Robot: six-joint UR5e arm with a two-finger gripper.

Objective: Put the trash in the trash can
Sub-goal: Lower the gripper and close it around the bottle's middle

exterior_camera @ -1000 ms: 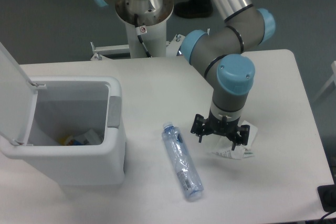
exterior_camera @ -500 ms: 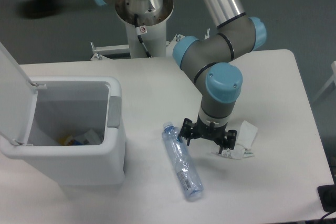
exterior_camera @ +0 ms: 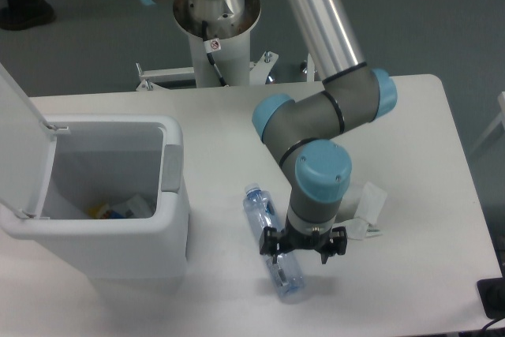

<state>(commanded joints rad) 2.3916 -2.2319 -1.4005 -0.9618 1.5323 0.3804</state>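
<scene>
Nearest the camera, the crushed clear bottle (exterior_camera: 273,246) lies flat on the white bench (exterior_camera: 410,290), long axis running far-left to near-right, w/ its blue cap end at the far-left and the squashed end near the bench's front edge. The gripper (exterior_camera: 304,249) hangs right over the bottle's near half, wrist pointing straight down; jaws look spread, one dark tip on the bottle's left side and one off to its right, not clamped on anything. Can't tell if the tips actually touch the plastic.

Just right of the wrist, slightly farther back, the crumpled white wrapper (exterior_camera: 364,212) sits on the bench, partly hidden by the arm (exterior_camera: 316,128), apart from the bottle.

At left, the trash can (exterior_camera: 177,219) stands on the bench w/ its lid (exterior_camera: 20,136) flipped up and back on the far-left side, opening fully exposed. Grey latch tab (exterior_camera: 170,167) on the right wall faces the bottle. Some bits of litter (exterior_camera: 122,209) show at the bottom inside; too small to ID. Bottle and wrapper both outside the can, to its right.

Farther back, the arm's grey links and blue joint caps rise toward the round base (exterior_camera: 215,17) mounted behind the bench's far edge.
</scene>
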